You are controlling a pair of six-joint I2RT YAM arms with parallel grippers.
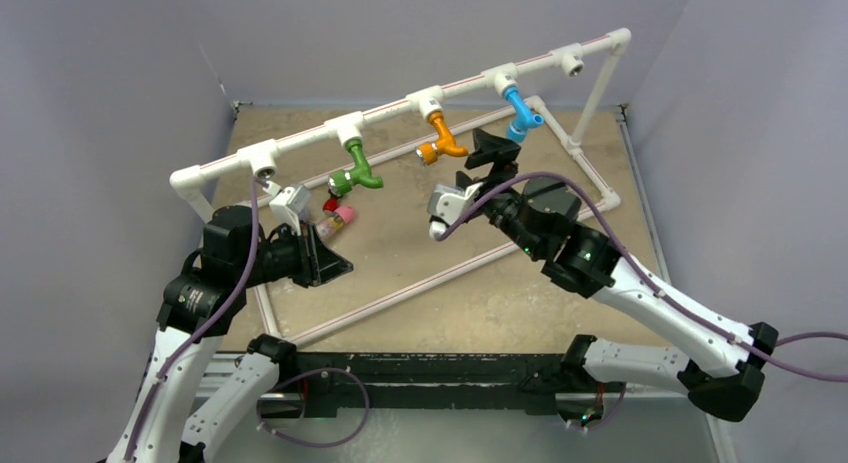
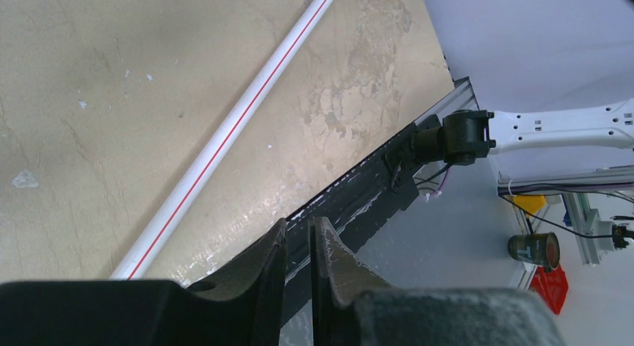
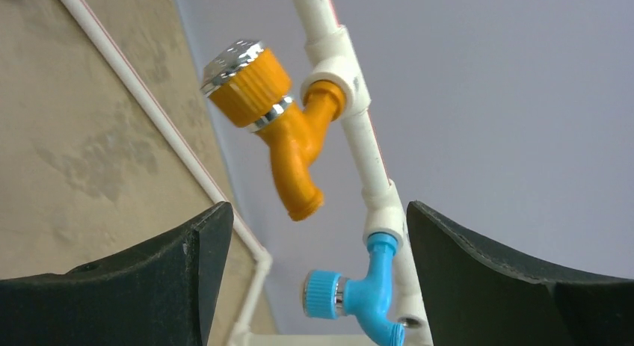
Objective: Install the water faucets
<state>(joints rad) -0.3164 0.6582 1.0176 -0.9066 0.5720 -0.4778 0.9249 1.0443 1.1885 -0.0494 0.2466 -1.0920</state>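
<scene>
Right wrist view: my right gripper (image 3: 315, 211) has its jaws spread wide with nothing between them. They frame the orange faucet (image 3: 293, 148), which is seated in a white tee socket (image 3: 340, 73) on the pipe rail (image 3: 312, 10), spout angled down, clear of both jaws. Just past it the blue faucet (image 3: 365, 292) sits in the next socket. In the top external view that gripper hangs just near of the rail, between orange and blue.

My left gripper (image 2: 299, 225) has its jaws drawn almost together, with only a sliver of gap and nothing gripped. It points over the tan table (image 2: 90, 99) toward the near edge, beside a floor pipe (image 2: 224, 129) of the frame.

The green faucet (image 1: 355, 173) hangs from the socket left of the orange one. A small pink piece (image 1: 344, 215) lies on the table just near of it; I cannot tell what it is. The leftmost socket (image 1: 262, 163) and rightmost socket (image 1: 571, 60) show bare openings.
</scene>
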